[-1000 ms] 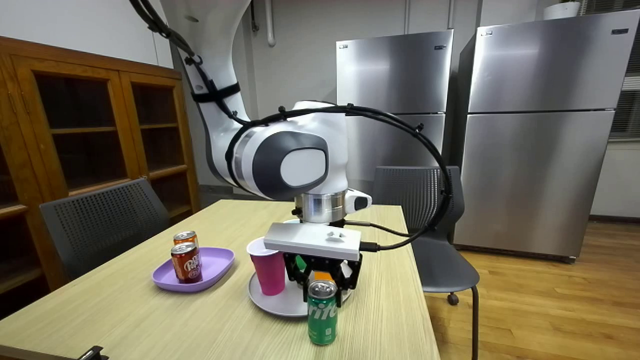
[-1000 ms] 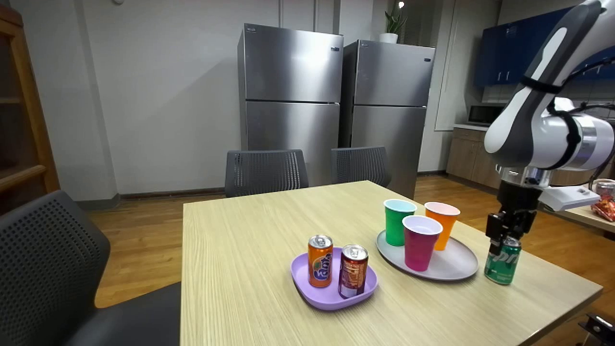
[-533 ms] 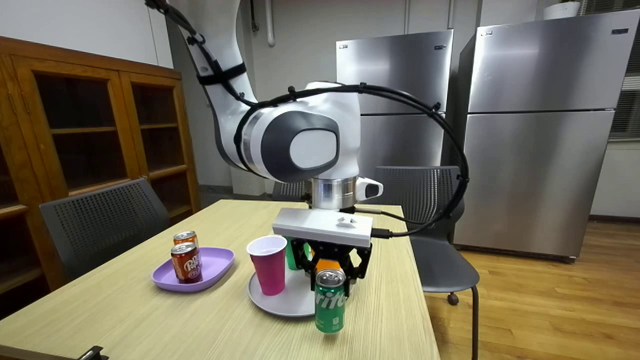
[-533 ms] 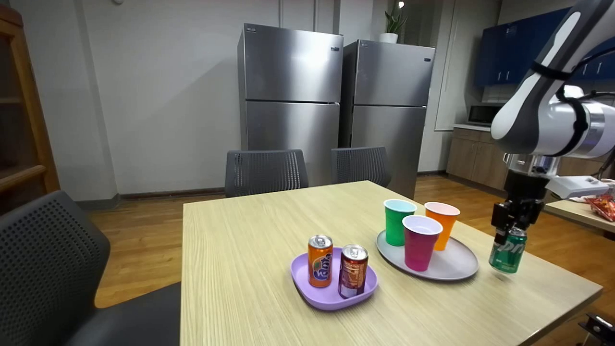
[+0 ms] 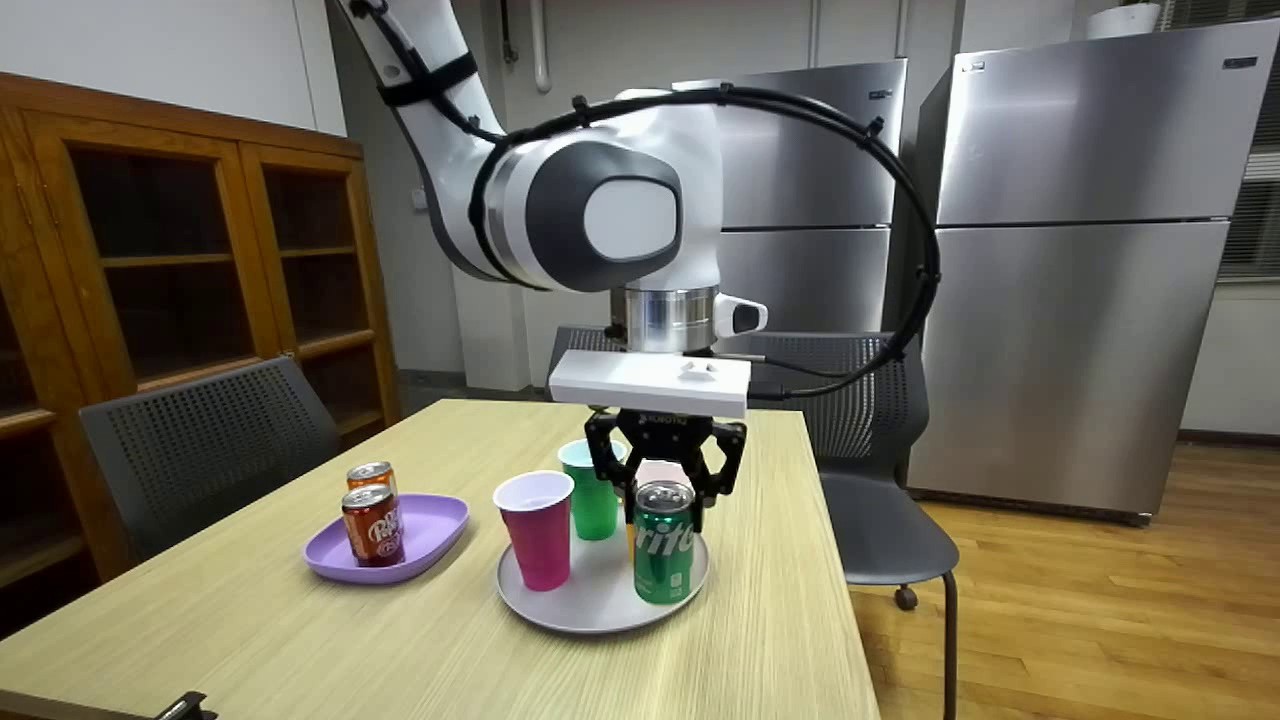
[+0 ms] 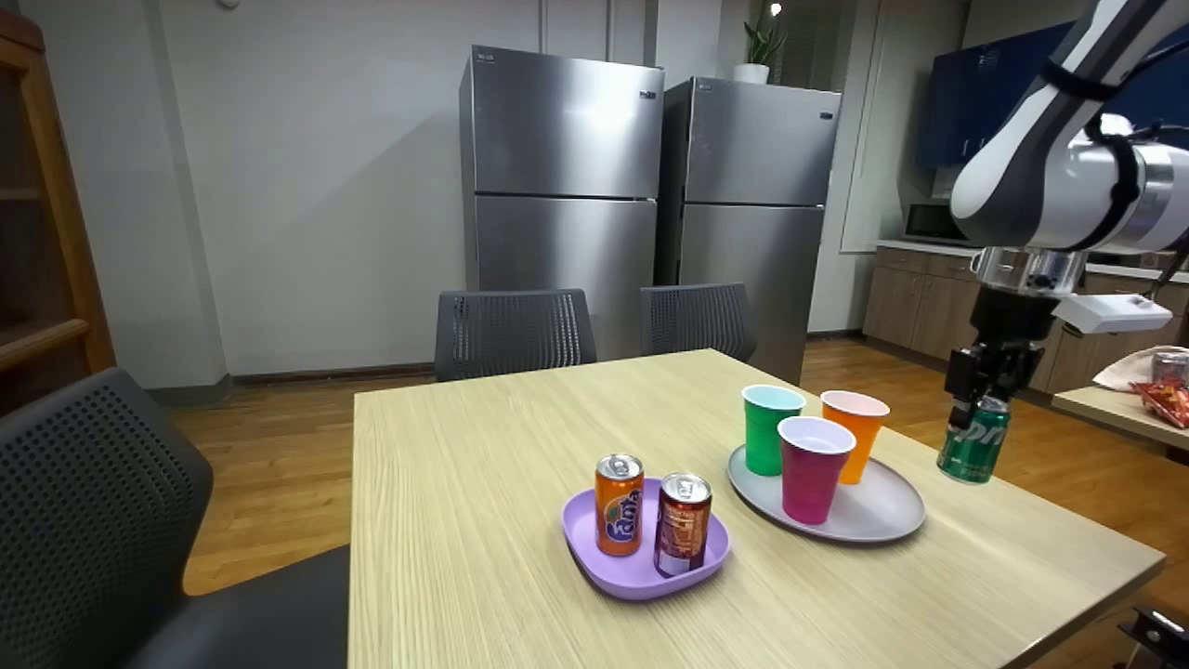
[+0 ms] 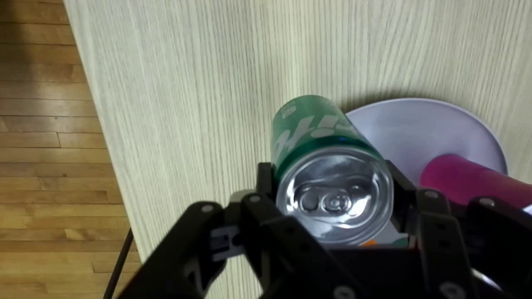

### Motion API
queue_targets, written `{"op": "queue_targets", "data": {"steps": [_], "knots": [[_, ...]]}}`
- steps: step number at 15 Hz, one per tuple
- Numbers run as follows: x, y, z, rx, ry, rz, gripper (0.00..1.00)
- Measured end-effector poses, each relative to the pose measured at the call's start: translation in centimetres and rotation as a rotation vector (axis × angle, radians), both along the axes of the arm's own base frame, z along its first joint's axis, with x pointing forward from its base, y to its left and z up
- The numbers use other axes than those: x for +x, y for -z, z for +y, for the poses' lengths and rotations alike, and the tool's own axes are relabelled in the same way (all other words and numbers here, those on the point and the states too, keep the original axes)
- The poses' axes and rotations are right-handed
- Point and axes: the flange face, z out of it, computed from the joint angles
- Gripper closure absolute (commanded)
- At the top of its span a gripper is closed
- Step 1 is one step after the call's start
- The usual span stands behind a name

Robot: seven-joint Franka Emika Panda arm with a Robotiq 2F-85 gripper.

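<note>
Black two-finger gripper (image 5: pixel 664 511), right of centre in exterior view, grasps green metal Sprite can (image 5: pixel 664 562) by opposite sides near top, apparently for upright hold. Can hangs above pale wooden table (image 5: pixel 440 640), beside round grey plate (image 5: pixel 592 600), seemingly grouping tapered plastic cups (image 5: pixel 542 545).

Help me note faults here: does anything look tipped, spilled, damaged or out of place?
Nothing stands out. The green can hangs nearly upright in the gripper, with no visible dent. Three cups stand upright on the gray plate, two cans on the purple tray. No spill shows.
</note>
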Motion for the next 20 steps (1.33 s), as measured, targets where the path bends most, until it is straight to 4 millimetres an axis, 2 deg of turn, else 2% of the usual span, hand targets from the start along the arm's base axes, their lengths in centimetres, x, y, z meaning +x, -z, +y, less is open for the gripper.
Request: {"op": "queue_targets", "data": {"steps": [6, 20], "knots": [[2.0, -3.4, 2.1, -0.009, -0.053, -0.043, 0.62], [5.9, -8.8, 10.6, 0.009, -0.196, -0.145, 0.62]]}}
